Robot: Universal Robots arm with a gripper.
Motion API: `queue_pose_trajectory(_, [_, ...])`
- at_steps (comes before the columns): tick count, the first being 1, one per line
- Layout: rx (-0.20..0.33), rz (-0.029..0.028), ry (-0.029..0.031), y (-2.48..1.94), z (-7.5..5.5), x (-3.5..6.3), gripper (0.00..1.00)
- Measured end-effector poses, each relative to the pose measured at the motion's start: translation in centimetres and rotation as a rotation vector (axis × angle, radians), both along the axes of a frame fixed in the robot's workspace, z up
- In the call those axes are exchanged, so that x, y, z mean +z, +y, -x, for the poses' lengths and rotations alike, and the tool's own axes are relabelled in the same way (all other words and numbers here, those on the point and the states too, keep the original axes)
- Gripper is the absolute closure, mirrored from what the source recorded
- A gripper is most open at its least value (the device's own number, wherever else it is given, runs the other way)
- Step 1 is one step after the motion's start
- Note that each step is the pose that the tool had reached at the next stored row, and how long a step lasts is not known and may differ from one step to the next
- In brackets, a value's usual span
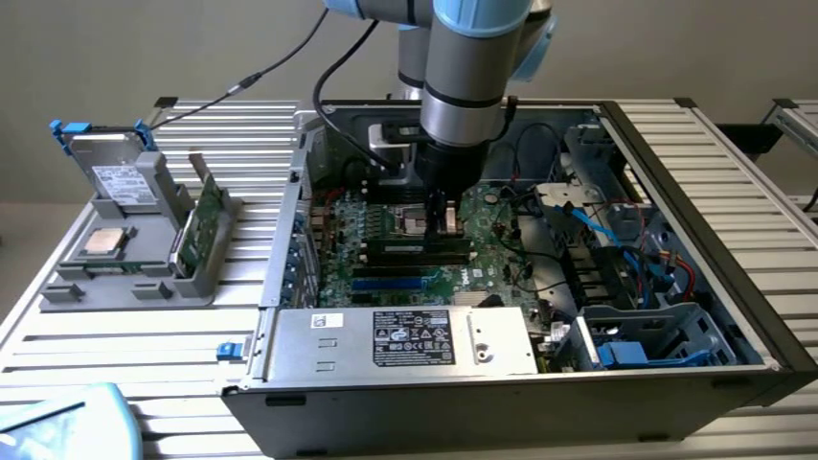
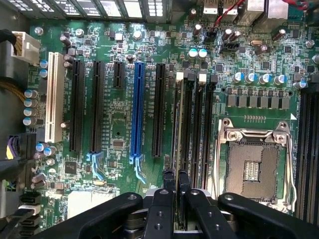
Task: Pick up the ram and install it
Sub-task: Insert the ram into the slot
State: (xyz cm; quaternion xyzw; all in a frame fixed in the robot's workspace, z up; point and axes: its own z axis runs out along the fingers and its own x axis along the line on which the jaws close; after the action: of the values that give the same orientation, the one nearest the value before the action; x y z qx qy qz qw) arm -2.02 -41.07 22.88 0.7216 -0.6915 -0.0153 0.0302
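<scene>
Tool: the tool (image 2: pixel 176 183) is pinching almost fully closed, its fingers gripping the thin edge of the ram (image 2: pixel 178 124) a little off its middle.
Ram: it is standing edge-on along the first of the memory slots (image 2: pixel 198 124), the one nearest the black expansion slots (image 2: pixel 159 109). I cannot tell whether it is sitting fully down.
Risk, alignment: if the stick is sitting slightly off the slot, or its notch is not matching, downward pressure is likely bending it or jamming it against the slot wall.
Risk, off-centre grip: gripping a little off the middle may be inviting tilt. The far end may be riding high and the white latch (image 2: pixel 180 75) not closing.
Risk, neighbour: the open CPU socket (image 2: pixel 251 167) is lying just beside the slots, so a sideways slip could be striking its bare contacts.
Case: the computer case (image 1: pixel 715 182) is lying open on the desk (image 1: pixel 153 326), holding the motherboard (image 1: pixel 499 230), a silver power supply (image 1: pixel 409 335) and a drive cage (image 1: pixel 646 331).
Holder: the grey holder (image 1: pixel 77 287), at the exterior view's left, is carrying a hard drive (image 1: pixel 118 180), a processor chip (image 1: pixel 102 241) and an upright green circuit board (image 1: pixel 192 230).
</scene>
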Motion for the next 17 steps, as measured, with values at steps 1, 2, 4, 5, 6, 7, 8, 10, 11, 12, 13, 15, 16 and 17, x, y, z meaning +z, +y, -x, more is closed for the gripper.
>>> queue_pose_trajectory(1, [0.001,0.0001,0.0000,0.00,0.01,-0.01,0.86])
queue_pose_trajectory(2, [0.003,0.0002,0.0001,0.00,0.01,-0.01,0.86])
queue_pose_trajectory(4, [0.006,0.0004,0.0000,0.00,0.01,-0.02,0.86])
queue_pose_trajectory(5, [0.007,0.0005,0.0000,0.01,0.01,-0.04,0.86])
queue_pose_trajectory(6, [0.009,0.0009,0.0000,0.01,0.01,-0.05,0.86])
queue_pose_trajectory(7, [0.009,0.0013,0.0001,0.01,0.01,-0.05,0.86])
queue_pose_trajectory(8, [0.010,0.0017,0.0001,0.01,0.01,-0.06,0.86])
queue_pose_trajectory(10, [0.010,0.0023,0.0000,0.02,0.01,-0.08,0.86])
queue_pose_trajectory(11, [0.010,0.0023,0.0000,0.03,0.01,-0.10,0.86])
queue_pose_trajectory(12, [0.010,0.0022,-0.0001,0.04,0.01,-0.13,0.86])
queue_pose_trajectory(13, [0.010,0.0023,-0.0001,0.06,0.01,-0.16,0.86])
queue_pose_trajectory(15, [0.010,0.0025,0.0000,0.09,0.01,-0.23,0.86])
queue_pose_trajectory(16, [0.010,0.0025,0.0000,0.11,0.02,-0.25,0.86])
queue_pose_trajectory(17, [0.010,0.0025,0.0000,0.12,0.01,-0.26,0.86])
